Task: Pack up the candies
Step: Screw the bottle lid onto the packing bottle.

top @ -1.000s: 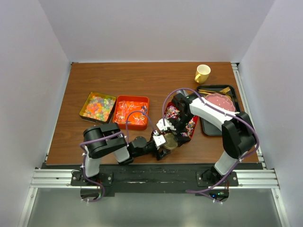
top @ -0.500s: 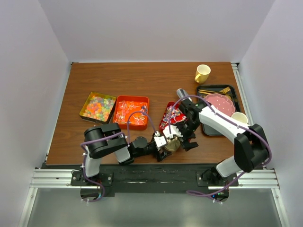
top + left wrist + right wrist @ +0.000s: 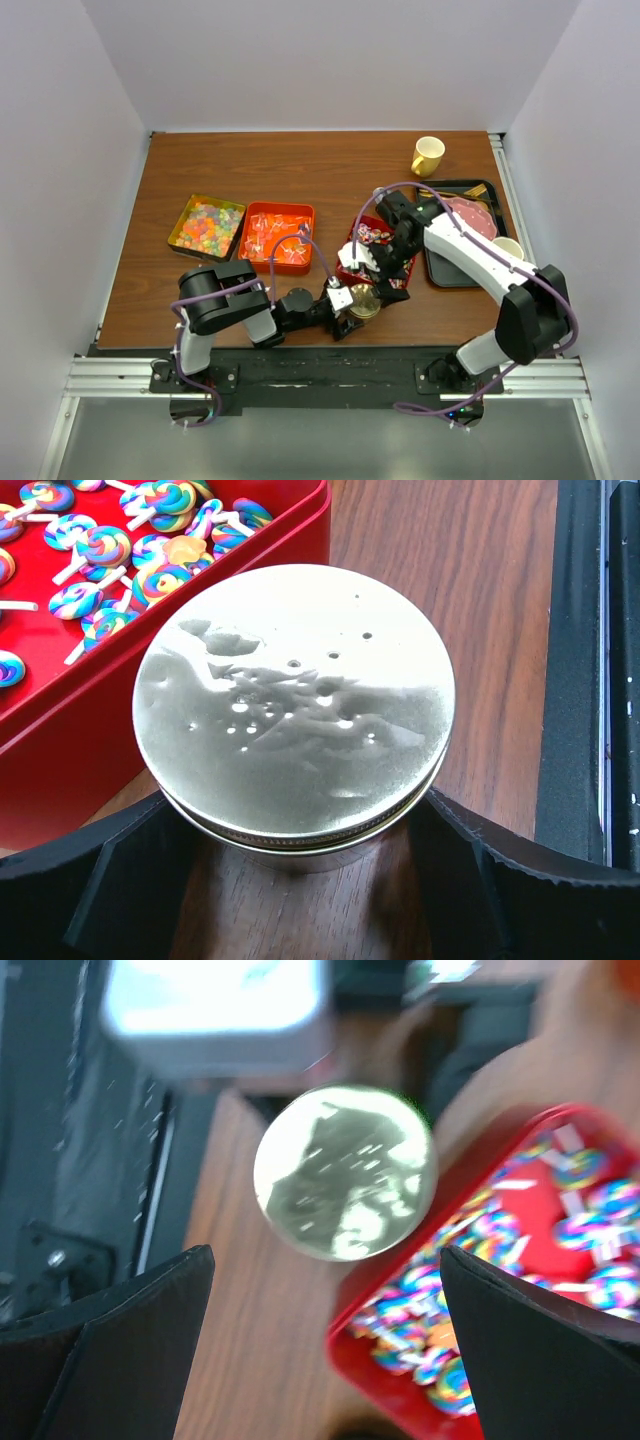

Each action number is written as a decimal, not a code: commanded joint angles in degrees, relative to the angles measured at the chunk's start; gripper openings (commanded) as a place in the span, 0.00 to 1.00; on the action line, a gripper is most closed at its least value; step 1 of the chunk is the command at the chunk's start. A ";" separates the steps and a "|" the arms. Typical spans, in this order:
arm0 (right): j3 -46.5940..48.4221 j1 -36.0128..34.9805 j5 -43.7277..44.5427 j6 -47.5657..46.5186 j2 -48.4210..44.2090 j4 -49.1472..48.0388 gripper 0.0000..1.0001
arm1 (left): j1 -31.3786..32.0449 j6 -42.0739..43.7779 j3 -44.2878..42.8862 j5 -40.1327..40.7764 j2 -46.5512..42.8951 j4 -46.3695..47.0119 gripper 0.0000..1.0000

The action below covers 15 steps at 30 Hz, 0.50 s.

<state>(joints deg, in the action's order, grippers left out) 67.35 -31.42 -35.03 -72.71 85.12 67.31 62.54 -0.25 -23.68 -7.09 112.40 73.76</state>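
Note:
The candies lie in three trays: gummy pieces in a yellow tray [image 3: 205,227], clear-wrapped ones in an orange tray [image 3: 277,237], and swirled ones [image 3: 120,550] in a red tray [image 3: 404,268]. A gold-lidded jar [image 3: 295,710] stands at the red tray's near corner. My left gripper [image 3: 297,830] lies low on the table, shut on the jar's sides. My right gripper [image 3: 320,1360] hangs open above the red tray's near edge. Between its fingers show the jar lid [image 3: 345,1170] and the swirled candies [image 3: 560,1230], with nothing held.
A black tray [image 3: 440,270] at the right holds a pink plate [image 3: 462,215] and gold cutlery. A yellow mug [image 3: 428,155] stands behind it, and a small white cup [image 3: 507,247] sits by the right forearm. The table's black front edge [image 3: 575,680] runs close beside the jar.
The right gripper has risen a little and stays over the red tray's near edge. The left gripper and jar have not moved.

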 commanded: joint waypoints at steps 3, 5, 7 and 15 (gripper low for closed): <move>4.10 -0.83 -6.10 0.11 5.92 -2.97 0.99 | -0.32 2.80 1.89 1.91 3.70 -16.72 0.00; 4.71 -1.80 -6.98 -0.15 8.47 -2.80 0.99 | -0.32 2.80 1.89 1.82 3.62 -16.72 0.00; 4.81 -2.50 -6.90 -1.38 10.23 -2.36 0.99 | -0.32 2.80 1.89 2.26 3.62 -16.72 0.00; 2.44 -3.30 -4.18 -3.76 10.86 -0.34 0.99 | -0.40 1.92 1.97 2.96 3.53 -16.63 0.00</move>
<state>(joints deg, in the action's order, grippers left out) 70.17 -34.46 -38.74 -74.00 97.45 64.95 62.54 -0.27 -23.68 -7.11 112.40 73.76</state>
